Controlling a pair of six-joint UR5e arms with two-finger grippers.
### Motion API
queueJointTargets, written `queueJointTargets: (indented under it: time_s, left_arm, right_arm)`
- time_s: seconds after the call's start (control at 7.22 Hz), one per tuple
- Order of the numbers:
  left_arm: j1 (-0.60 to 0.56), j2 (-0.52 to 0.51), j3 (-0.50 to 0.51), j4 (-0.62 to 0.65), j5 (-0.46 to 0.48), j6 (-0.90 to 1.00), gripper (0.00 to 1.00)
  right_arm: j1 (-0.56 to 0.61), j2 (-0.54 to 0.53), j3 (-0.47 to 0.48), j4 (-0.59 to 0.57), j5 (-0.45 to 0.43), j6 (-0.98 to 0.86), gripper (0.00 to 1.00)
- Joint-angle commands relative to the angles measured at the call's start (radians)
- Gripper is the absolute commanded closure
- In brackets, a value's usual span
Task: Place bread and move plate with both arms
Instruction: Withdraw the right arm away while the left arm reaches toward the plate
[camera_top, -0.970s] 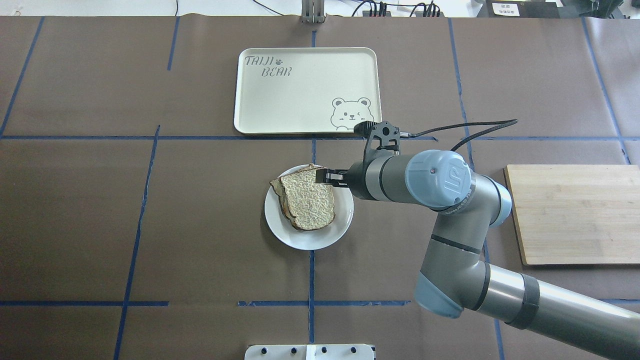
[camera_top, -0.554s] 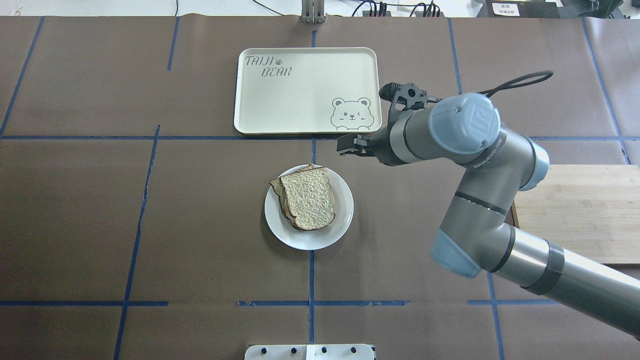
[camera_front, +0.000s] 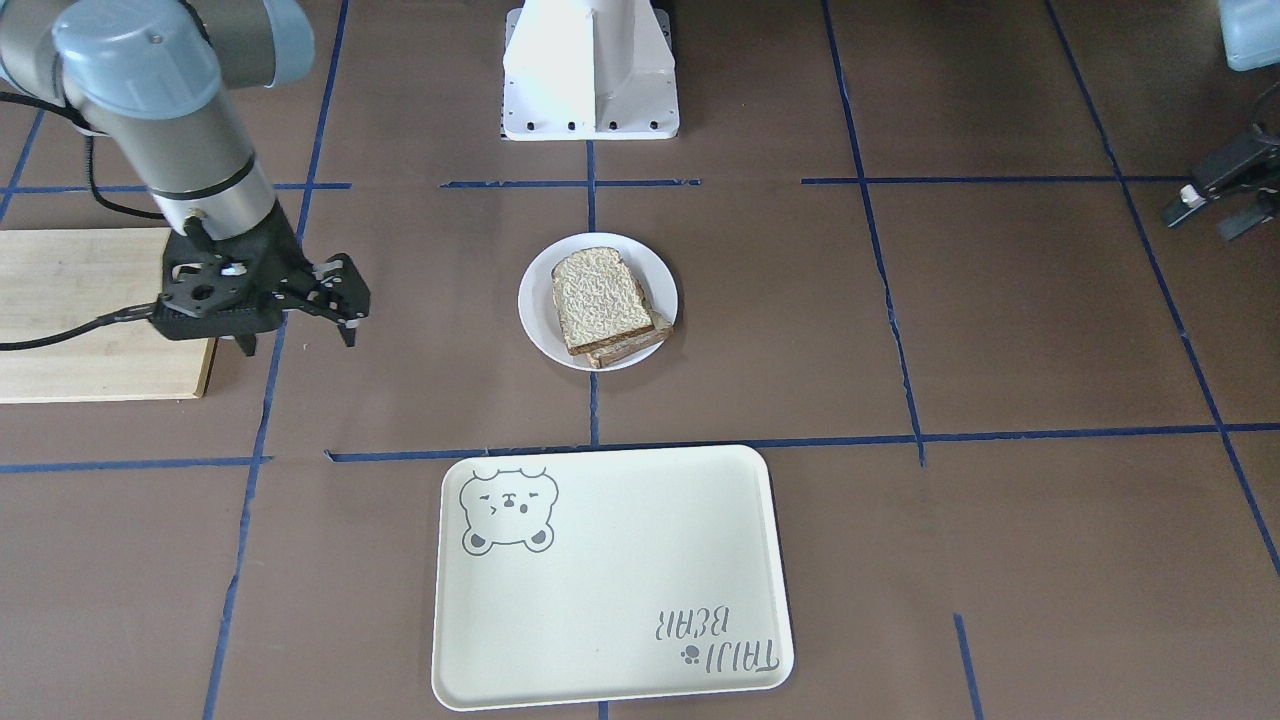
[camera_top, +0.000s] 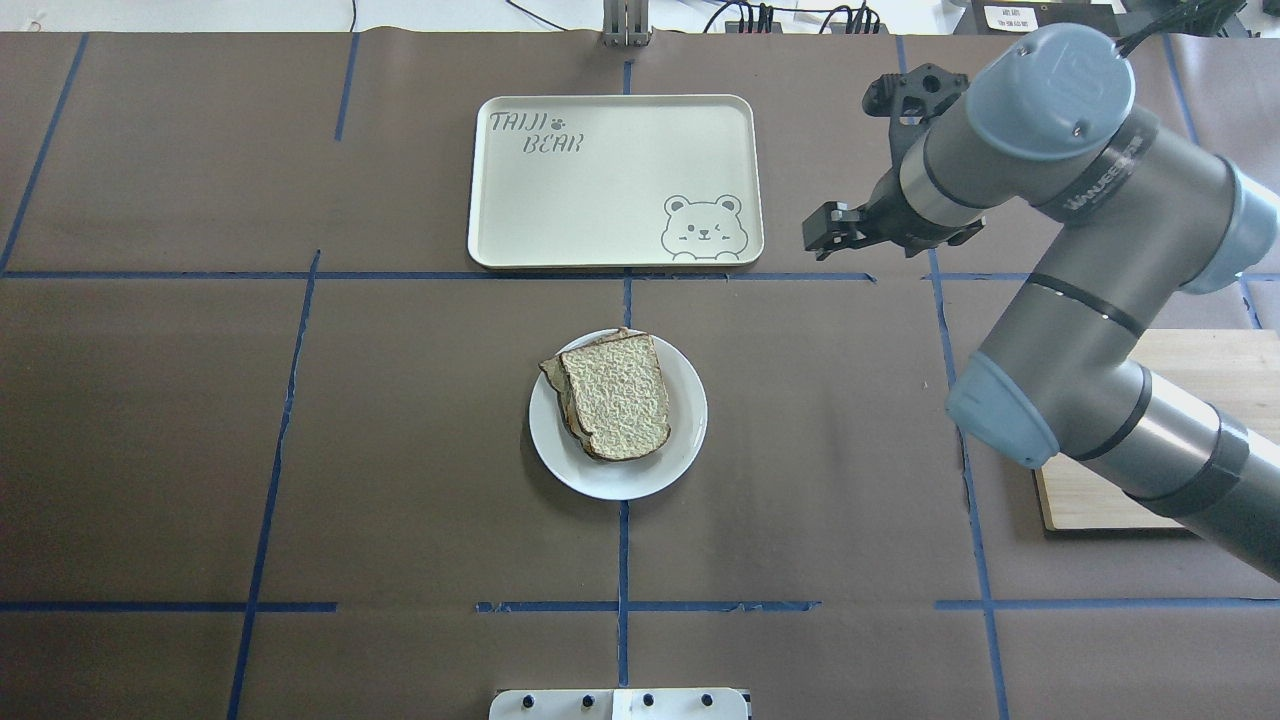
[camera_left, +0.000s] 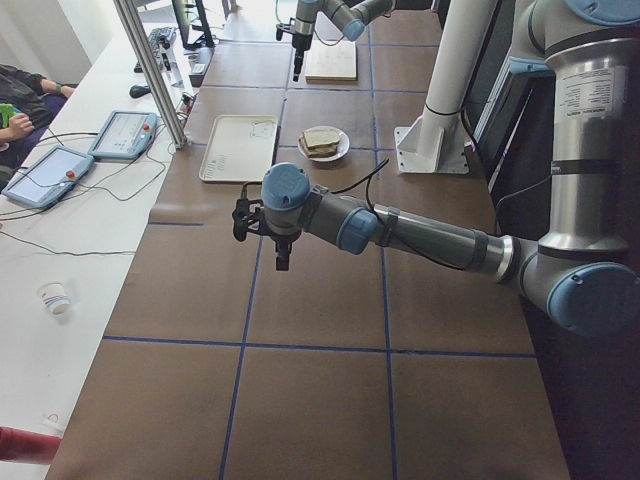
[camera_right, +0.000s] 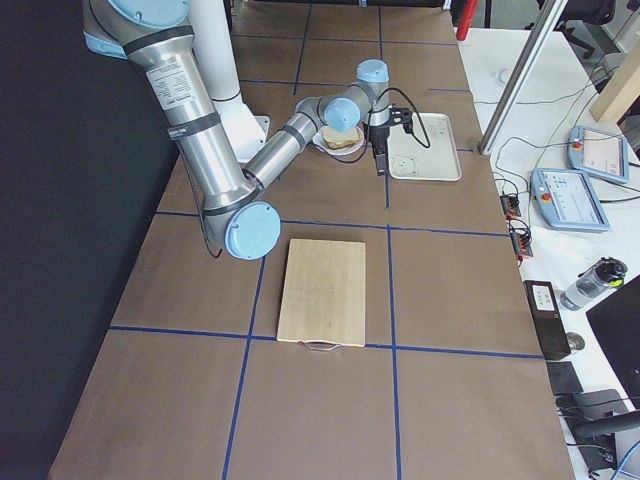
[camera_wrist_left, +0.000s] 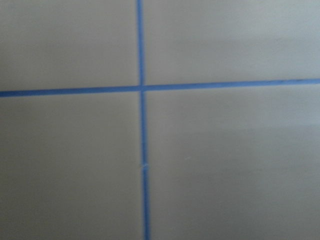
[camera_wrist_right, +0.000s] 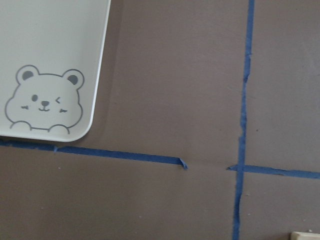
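Note:
The bread (camera_top: 617, 395) lies bare face up on the white plate (camera_top: 690, 440) at the table's middle, on top of another slice whose edge shows at its left. Both also show in the front view, the bread (camera_front: 597, 297) and the plate (camera_front: 533, 318). My right gripper (camera_top: 822, 236) is open and empty, in the air to the right of the tray's near right corner, well clear of the plate; it also shows in the front view (camera_front: 346, 300). My left gripper (camera_front: 1200, 218) looks open and empty, far off at the table's left end.
A cream tray with a bear drawing (camera_top: 610, 180) lies beyond the plate; its corner shows in the right wrist view (camera_wrist_right: 50, 50). A wooden board (camera_top: 1180, 370) lies at the right, partly under my right arm. The white pedestal base (camera_front: 590, 70) stands at the near edge.
My right gripper let go of the bread's edge, opened, and drew back up and to the far right. The bread stays on the plate.

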Motion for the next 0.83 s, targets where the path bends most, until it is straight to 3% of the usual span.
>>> queueJointTargets:
  time_s: [0.0,0.42,0.69]
  left_arm:
    - [0.256,-0.074,0.004,-0.226,0.239,-0.433,0.0]
    - [0.592,-0.13,0.012,-0.487,0.602,-0.88,0.0]
    - [0.773,-0.238,0.157,-0.631,0.852,-1.028,0.0]
  right_arm:
    - [0.175,-0.124,0.004,-0.036,0.145,-0.267,0.0]
    - [0.397,-0.289,-0.012,-0.033,0.319,-0.603,0.0]
    - [0.476,-0.326,-0.034,-0.036,0.388,-0.669,0.0]
